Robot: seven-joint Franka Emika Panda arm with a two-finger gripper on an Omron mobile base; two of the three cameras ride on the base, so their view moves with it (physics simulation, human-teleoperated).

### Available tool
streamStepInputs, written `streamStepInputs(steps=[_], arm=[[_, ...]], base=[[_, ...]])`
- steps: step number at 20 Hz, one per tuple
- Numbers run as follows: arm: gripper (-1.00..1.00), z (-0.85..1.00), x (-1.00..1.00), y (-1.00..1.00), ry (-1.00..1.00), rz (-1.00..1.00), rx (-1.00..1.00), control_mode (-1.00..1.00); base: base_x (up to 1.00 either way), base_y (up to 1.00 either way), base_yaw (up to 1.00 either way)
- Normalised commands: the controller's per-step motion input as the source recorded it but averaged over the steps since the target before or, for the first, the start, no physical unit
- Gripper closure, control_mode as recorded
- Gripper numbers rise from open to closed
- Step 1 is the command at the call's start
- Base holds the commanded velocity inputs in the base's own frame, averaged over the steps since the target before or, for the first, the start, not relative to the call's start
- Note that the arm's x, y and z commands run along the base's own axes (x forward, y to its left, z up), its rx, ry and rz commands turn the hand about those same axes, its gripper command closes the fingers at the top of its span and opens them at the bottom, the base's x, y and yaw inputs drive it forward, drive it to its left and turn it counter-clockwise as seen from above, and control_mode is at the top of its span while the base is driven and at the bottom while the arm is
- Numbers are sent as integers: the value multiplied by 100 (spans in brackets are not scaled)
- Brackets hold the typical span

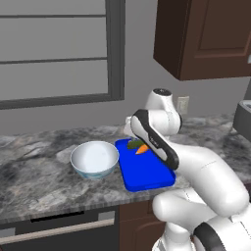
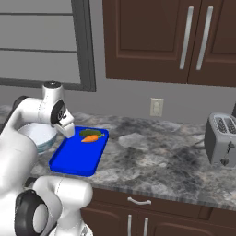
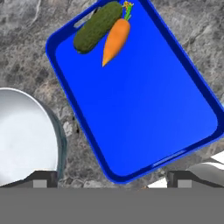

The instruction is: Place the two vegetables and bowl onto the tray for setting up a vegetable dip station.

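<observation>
Blue tray [image 3: 144,109] lies flat on the grey marbled counter [image 1: 44,181], as you see in all three views; its slot handle sits at the short end nearest the wall. Cucumber [image 3: 97,27] and carrot [image 3: 115,40] rest side by side on the tray, touching or nearly so, at that far end; the rest of the tray floor is bare. You find the same pair in the right base view, cucumber [image 2: 87,133] behind carrot [image 2: 91,138], and partly hidden by the arm in the left base view. Bowl [image 1: 94,159] stands upright on the counter just beside the tray's long left edge, not on it; whether rim and tray touch you cannot tell. In the hand view the bowl [image 3: 26,135] shows at the lower left. Gripper [image 3: 111,179] hangs above the near end of the tray and the strip of counter between tray and bowl, jaws spread wide with nothing between them. A toaster [image 2: 222,139] stands well apart on the right of the counter
</observation>
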Motion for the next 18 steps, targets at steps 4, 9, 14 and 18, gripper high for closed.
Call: streamStepInputs(steps=[4,9,14,18], arm=[[-100,28,-36,14,0,7,0,-100],[-100,26,-37,9,0,8,0,-100],[-100,16,-24,28,0,6,0,-100],[-100,0,0,34,0,5,0,-100]], base=[[0,0,0],[0,0,0],[0,0,0],[0,0,0]])
